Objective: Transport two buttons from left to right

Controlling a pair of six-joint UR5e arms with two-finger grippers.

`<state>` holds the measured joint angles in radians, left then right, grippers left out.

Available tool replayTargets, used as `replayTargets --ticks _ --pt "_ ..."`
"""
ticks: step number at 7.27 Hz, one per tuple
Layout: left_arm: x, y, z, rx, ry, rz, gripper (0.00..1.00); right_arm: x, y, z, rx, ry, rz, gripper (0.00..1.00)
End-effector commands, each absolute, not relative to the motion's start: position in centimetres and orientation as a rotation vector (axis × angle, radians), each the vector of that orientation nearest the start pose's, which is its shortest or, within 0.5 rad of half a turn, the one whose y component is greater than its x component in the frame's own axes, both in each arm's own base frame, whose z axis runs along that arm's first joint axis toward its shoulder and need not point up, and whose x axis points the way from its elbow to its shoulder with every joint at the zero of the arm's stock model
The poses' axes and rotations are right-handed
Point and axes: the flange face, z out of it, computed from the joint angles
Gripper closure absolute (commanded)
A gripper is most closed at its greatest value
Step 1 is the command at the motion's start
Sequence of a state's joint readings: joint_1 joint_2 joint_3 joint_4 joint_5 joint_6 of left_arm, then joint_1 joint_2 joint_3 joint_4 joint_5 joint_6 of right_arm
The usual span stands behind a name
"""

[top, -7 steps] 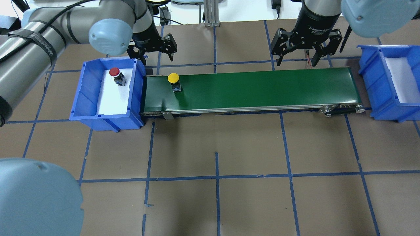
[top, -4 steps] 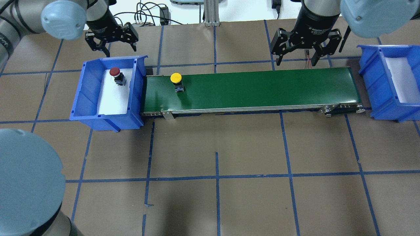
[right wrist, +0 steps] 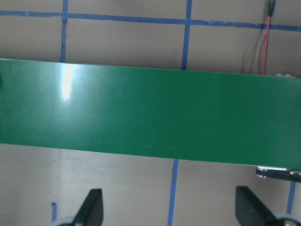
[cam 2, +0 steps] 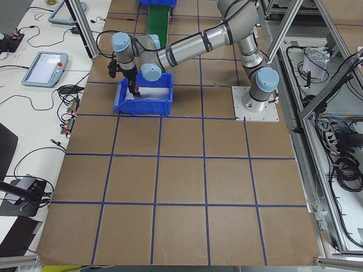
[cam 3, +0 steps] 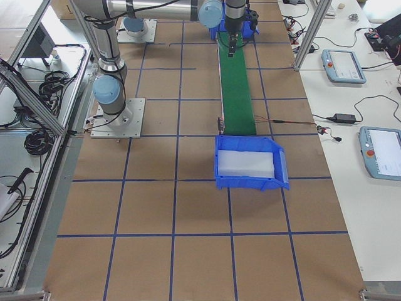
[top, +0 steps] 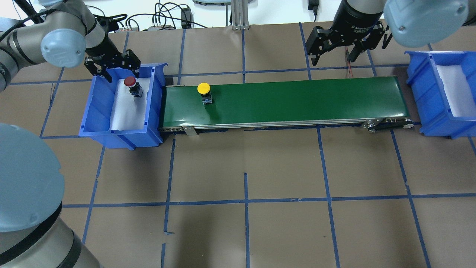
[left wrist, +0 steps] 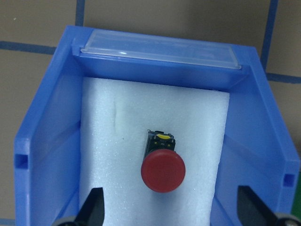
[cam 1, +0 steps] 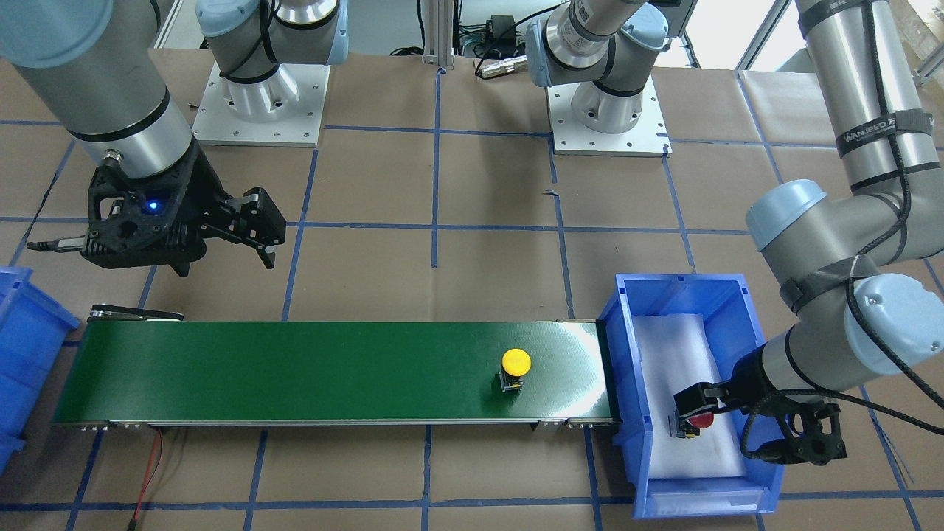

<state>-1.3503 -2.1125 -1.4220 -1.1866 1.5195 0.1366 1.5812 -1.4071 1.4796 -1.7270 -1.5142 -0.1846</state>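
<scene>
In the blue bin [top: 97, 96] at the left end of the green belt [top: 297, 100], the red button [top: 129, 82] is sitting on white foam. The left gripper [top: 122, 76] is hanging over it, its fingers [left wrist: 92, 209] gaping wide and holding nothing. The yellow button [top: 203, 88] is standing on the belt, near that bin. The right gripper [top: 331, 59] is hanging beside the belt's far edge, toward its right end, over the worktop [top: 245, 167]. Its fingers [right wrist: 91, 207] are gaping wide too, gripping nothing. Another blue bin [top: 420, 89] is sitting at the belt's right end.
</scene>
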Motion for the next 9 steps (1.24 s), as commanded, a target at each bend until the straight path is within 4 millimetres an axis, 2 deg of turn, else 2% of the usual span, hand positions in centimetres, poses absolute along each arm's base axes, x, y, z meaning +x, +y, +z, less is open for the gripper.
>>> replayTargets --ticks 1,2,3,4,5,6,7,8,9 --pt "1.5 -68.8 25.3 -0.116 3.195 0.018 0.00 12.7 -57.9 44.2 -0.871 2.985 -0.178 0.00" --pt "1.6 -69.3 24.0 -0.112 3.197 0.042 0.03 10.1 -59.0 42.7 -1.056 2.930 -0.172 0.00" --pt "1.2 -69.3 23.7 -0.107 3.200 0.049 0.19 7.7 -60.4 42.5 -1.331 2.793 -0.267 0.00" --pt "0.9 -69.3 24.0 -0.100 3.199 0.042 0.40 4.1 -62.1 41.0 -1.568 2.645 -0.310 0.00" --pt "0.3 -69.6 24.4 -0.088 3.209 0.025 0.48 1.1 -63.1 39.5 -1.738 2.544 -0.296 0.00" --pt "0.3 -69.7 24.7 -0.087 3.211 0.017 0.53 -0.4 -63.5 38.7 -1.900 2.442 -0.289 0.00" --pt "0.4 -69.7 24.7 -0.085 3.209 0.012 0.54 -0.7 -64.3 36.7 -1.972 2.387 -0.286 0.00" --pt "0.2 -69.7 24.4 -0.083 3.216 0.018 0.53 -0.9 -65.3 33.4 -1.944 2.359 -0.236 0.00" --pt "0.3 -69.6 24.4 -0.073 3.216 0.020 0.52 -1.0 -65.6 32.6 -1.957 2.347 -0.215 0.00"
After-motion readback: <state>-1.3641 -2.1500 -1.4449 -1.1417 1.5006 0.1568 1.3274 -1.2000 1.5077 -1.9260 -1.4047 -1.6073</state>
